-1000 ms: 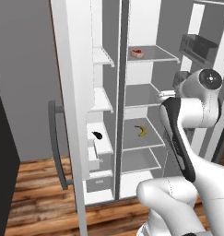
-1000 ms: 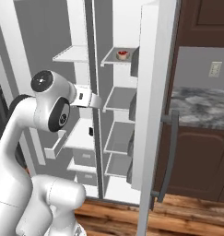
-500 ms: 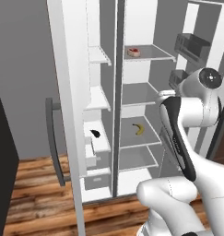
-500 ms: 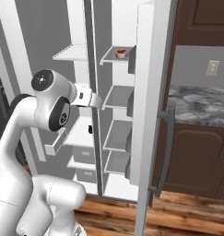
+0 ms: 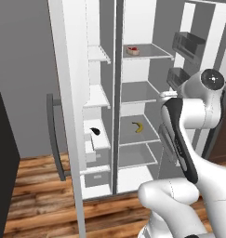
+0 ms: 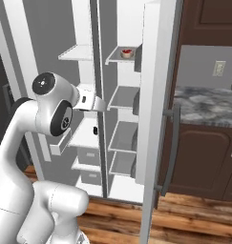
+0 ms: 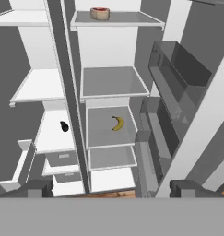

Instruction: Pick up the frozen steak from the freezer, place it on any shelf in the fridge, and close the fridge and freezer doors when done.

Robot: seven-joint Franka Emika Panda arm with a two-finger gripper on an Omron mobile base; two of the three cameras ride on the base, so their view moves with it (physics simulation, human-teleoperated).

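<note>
The frozen steak [image 5: 132, 50] [image 6: 127, 52] [image 7: 100, 13], a small reddish slab with pale edging, lies on the top shelf [image 5: 151, 52] [image 7: 127, 18] of the freezer [image 5: 140, 93]. The fridge [image 5: 98, 97] [image 7: 39, 85] stands to its left with white shelves and drawers. Both doors stand open: the fridge door [image 5: 70, 116] at left, the freezer door [image 5: 198, 69] [image 6: 158, 119] at right. My gripper [image 7: 112, 188] [image 5: 165, 96] [image 6: 99, 103] hangs open and empty in front of the freezer at middle-shelf height, well below the steak.
A yellow banana [image 5: 138, 126] [image 7: 117, 122] lies on a lower freezer shelf. A small black lump [image 5: 95, 131] [image 7: 64, 126] sits on a fridge shelf. Dark bins [image 7: 178, 69] line the inside of the freezer door, close on my right. A marble counter [image 6: 203, 102] stands beyond that door.
The whole scene has slid slightly left in the left base view, so the camera has moved. The steak stays on the top shelf and the gripper stays open.
</note>
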